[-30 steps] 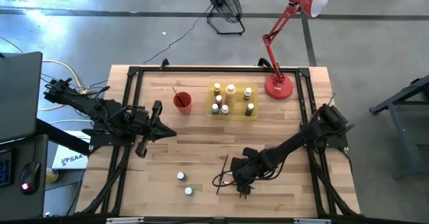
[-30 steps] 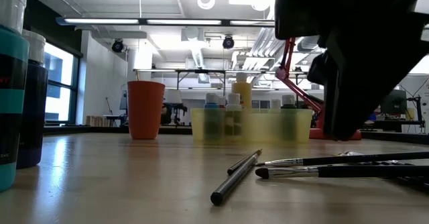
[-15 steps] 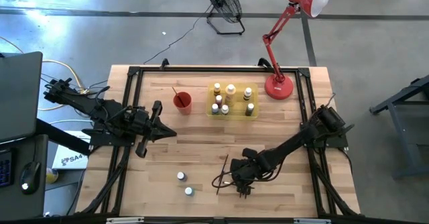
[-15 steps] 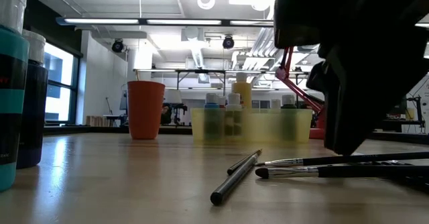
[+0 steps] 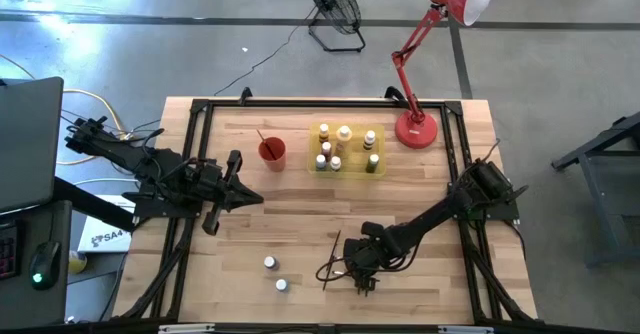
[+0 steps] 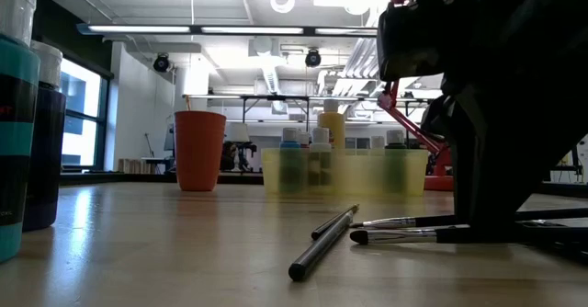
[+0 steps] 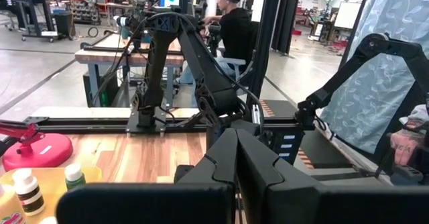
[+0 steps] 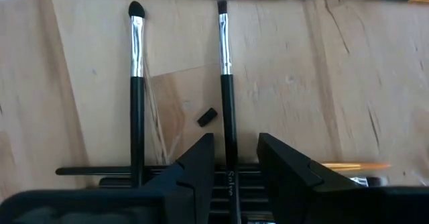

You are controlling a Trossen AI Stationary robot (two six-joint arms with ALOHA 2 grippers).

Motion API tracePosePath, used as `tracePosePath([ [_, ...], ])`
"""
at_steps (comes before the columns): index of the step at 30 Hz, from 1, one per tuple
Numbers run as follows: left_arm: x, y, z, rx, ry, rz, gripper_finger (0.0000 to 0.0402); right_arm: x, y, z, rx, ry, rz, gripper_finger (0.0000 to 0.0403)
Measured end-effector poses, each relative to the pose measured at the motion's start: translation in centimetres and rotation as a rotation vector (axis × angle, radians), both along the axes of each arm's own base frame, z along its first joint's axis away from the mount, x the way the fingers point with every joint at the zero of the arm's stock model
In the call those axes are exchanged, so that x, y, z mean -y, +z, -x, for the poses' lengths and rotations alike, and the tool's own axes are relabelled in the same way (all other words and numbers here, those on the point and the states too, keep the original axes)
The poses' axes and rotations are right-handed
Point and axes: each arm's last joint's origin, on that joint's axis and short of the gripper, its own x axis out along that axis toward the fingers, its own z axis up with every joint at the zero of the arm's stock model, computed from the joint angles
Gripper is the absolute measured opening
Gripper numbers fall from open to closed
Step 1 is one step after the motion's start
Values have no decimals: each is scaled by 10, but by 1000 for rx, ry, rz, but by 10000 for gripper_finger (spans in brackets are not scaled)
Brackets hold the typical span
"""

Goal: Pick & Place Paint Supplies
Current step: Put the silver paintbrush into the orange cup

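My high camera looks straight down on the whole table [image 5: 300, 214]. My low camera sits at table height near 6 o'clock, facing 12 o'clock. Both share the yellow tray [image 5: 345, 164] [image 6: 344, 172]. My right wrist camera looks very closely at the paintbrushes [image 8: 226, 83].

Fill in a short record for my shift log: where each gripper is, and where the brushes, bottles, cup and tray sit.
right gripper: low over the brush pile at the table's front, fingers astride one paintbrush
left gripper: shut, waiting at the table's left side
loose bottles: two, front left
yellow tray: far centre, holding several bottles
red cup: left of the tray, a brush in it
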Motion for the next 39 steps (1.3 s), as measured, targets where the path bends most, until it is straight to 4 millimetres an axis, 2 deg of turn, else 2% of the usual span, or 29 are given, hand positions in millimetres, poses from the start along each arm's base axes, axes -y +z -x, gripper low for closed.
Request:
tracePosePath([
  [18, 0, 0, 0, 0, 0, 0, 0, 1, -2, 0, -3, -3, 7, 104],
  [30, 0, 0, 0, 0, 0, 0, 0, 1, -2, 0, -3, -2, 2, 15],
  [39, 0, 0, 0, 0, 0, 0, 0, 1, -2, 0, -7, -1, 0, 9],
])
